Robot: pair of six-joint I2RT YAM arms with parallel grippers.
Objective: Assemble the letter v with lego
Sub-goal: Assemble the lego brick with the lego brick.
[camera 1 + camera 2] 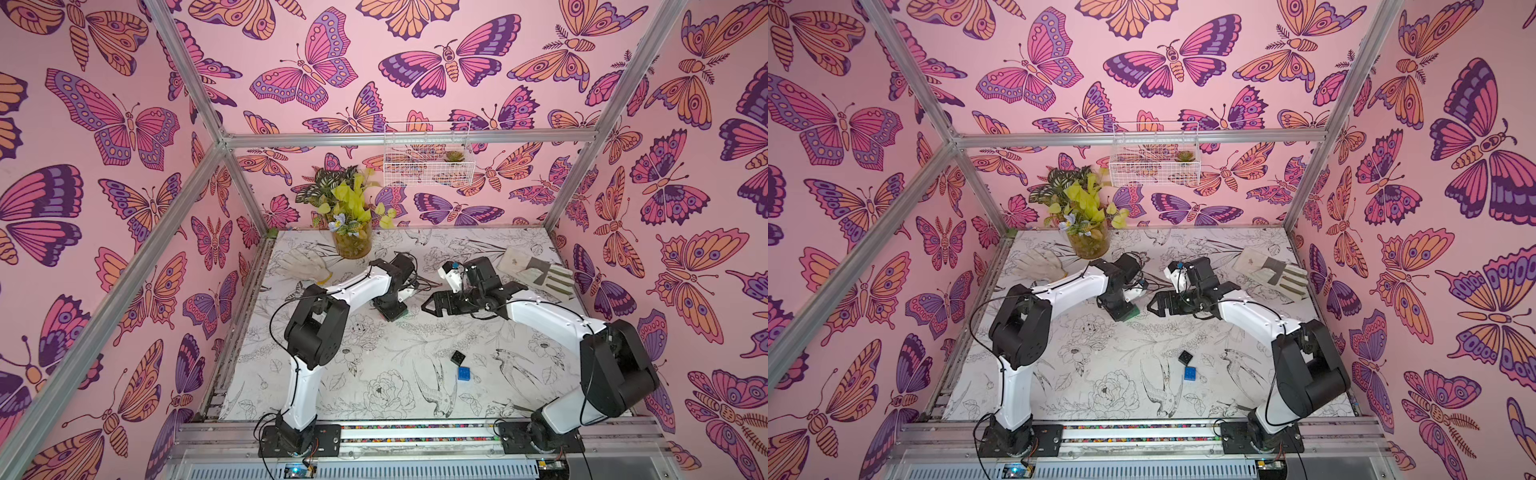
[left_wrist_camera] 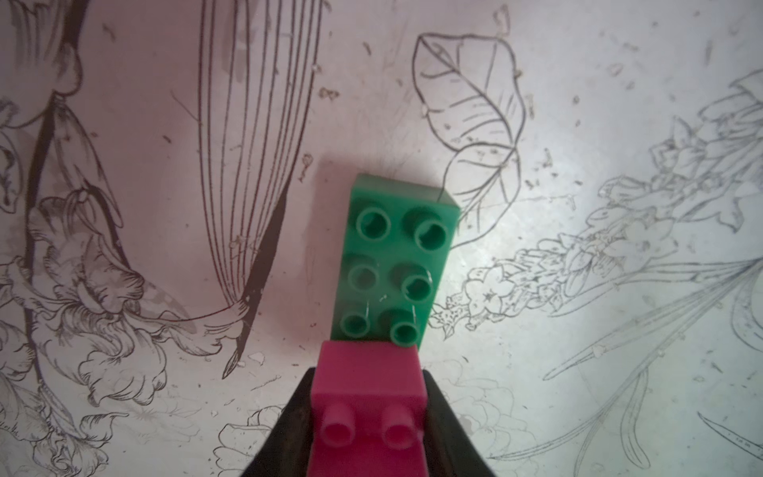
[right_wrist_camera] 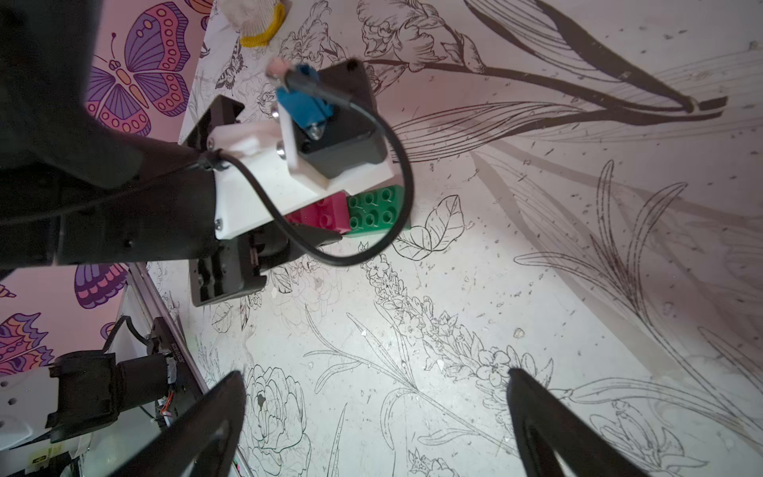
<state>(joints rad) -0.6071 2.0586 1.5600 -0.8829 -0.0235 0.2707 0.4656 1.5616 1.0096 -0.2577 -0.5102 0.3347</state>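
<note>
Near rail (image 1: 415,434): closest to me, with both arm bases bolted on it.
Blue brick (image 1: 464,372): loose on the table (image 1: 332,399), near side and right of centre.
Black brick (image 1: 458,356): just beside the blue brick, on its far side.
Left gripper (image 2: 369,384): I see it clamped narrow on the pink brick (image 2: 369,396), low at table centre.
Green brick (image 2: 396,264): flat on the table with six studs bare; the pink brick overlaps one end.
Right gripper (image 3: 375,373): spread wide and holding nothing, just right of the left gripper.
</note>
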